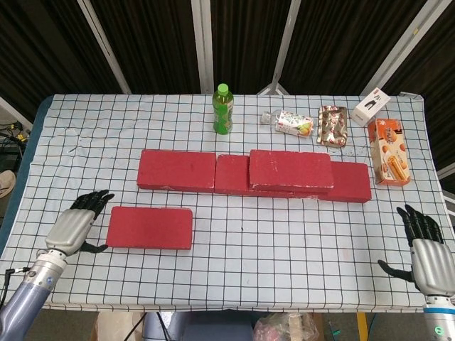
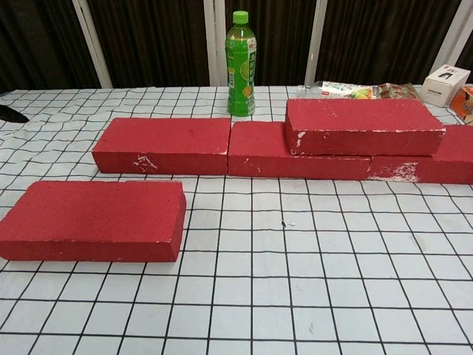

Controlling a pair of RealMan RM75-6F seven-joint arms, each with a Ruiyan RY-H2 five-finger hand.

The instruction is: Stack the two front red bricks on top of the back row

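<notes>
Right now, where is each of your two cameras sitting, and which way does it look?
Head view: high up, looking steeply down on the whole table; left hand and right hand show at the near edge.
Chest view: low, looking across the tabletop toward the curtains; only a dark sliver at the left edge.
Both show the front brick, stacked brick and green bottle.
</notes>
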